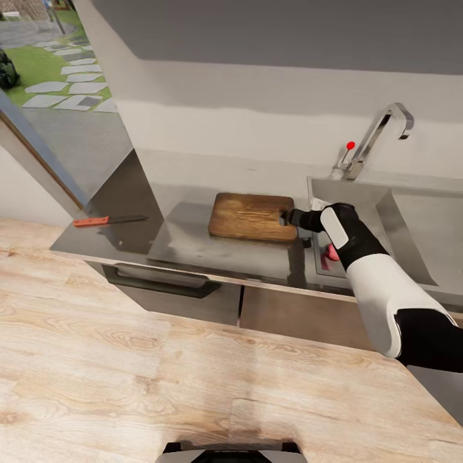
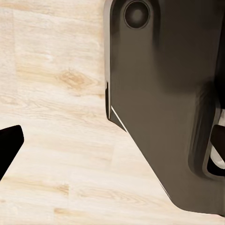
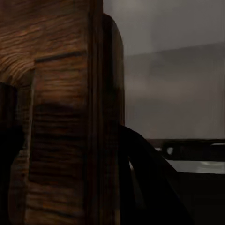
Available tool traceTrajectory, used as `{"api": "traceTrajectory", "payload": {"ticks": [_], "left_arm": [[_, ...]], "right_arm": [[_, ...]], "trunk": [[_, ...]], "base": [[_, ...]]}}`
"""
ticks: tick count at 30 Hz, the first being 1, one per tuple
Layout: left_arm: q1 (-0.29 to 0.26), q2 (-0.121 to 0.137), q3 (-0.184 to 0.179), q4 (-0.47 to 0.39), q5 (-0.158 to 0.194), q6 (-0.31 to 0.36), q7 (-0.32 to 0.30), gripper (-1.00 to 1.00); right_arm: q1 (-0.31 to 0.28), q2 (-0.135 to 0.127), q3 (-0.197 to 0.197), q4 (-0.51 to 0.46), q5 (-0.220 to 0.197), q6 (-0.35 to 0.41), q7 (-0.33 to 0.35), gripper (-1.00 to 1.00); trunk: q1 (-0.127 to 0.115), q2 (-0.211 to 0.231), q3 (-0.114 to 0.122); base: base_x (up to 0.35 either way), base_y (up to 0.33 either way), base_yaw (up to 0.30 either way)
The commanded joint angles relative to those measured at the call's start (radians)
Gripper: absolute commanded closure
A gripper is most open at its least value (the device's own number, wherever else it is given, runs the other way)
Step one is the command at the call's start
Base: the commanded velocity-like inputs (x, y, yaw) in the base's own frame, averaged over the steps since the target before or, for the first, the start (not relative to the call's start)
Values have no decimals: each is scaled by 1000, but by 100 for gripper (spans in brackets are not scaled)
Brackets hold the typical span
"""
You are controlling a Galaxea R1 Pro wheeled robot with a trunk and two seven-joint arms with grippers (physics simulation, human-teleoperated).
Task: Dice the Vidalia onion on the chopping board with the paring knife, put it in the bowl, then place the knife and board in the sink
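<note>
**Wooden board at the sink edge, right fingers on its handle end**

Black right fingers (image 1: 287, 217) sit at the handle end of the board (image 1: 253, 217). In the right wrist view the wood grain (image 3: 61, 117) stands close up with a dark finger (image 3: 150, 183) along its edge and another dark shape on the far side, so they look pinched on the board, one finger on each face. The right arm (image 1: 386, 289), white with black joints, reaches in from the right and crosses over the sink (image 1: 411, 225).

The board lies flat on the grey desk (image 1: 193, 244), its right end just beside the basin's left rim. Below the wrist, inside the basin, a bit of the pinkish-red onion (image 1: 330, 253) peeks out from behind the arm. The chrome tap (image 1: 379, 138) with a red dot rises behind the sink.

Well apart, toward the desk's left end, the knife (image 1: 109, 220) lies flat, red-orange handle to the left, dark blade pointing right toward the board.

The left wrist view looks down on pale wooden floor (image 2: 56, 117) and the robot's dark body (image 2: 164, 103); a black tip (image 2: 9, 145) shows at the edge, and I cannot tell whether the left fingers are spread or pressed together.

Under the desk run grey cabinets with a dark bar handle (image 1: 161, 281). A doorway at the far left opens onto grass and stepping stones (image 1: 64, 77).
</note>
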Motion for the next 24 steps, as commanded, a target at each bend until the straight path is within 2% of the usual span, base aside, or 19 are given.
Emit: {"api": "traceTrajectory", "payload": {"ticks": [1,18,22,24], "left_arm": [[0,0,1,-1,2,-2,-1,-100],[0,1,1,-1,2,-2,-1,-100],[0,1,1,-1,2,-2,-1,-100],[0,1,1,-1,2,-2,-1,-100]], "right_arm": [[0,-1,4,55,-4,1,-11,-100],[0,0,5,39,-5,-3,-13,-100],[0,-1,6,9,-4,-1,-18,-100],[0,-2,7,-37,-4,5,-22,-100]], "trunk": [[1,-1,-1],[1,-1,-1],[1,-1,-1],[1,-1,-1]], "base": [[0,0,0],[0,0,0],[0,0,0],[0,0,0]]}}
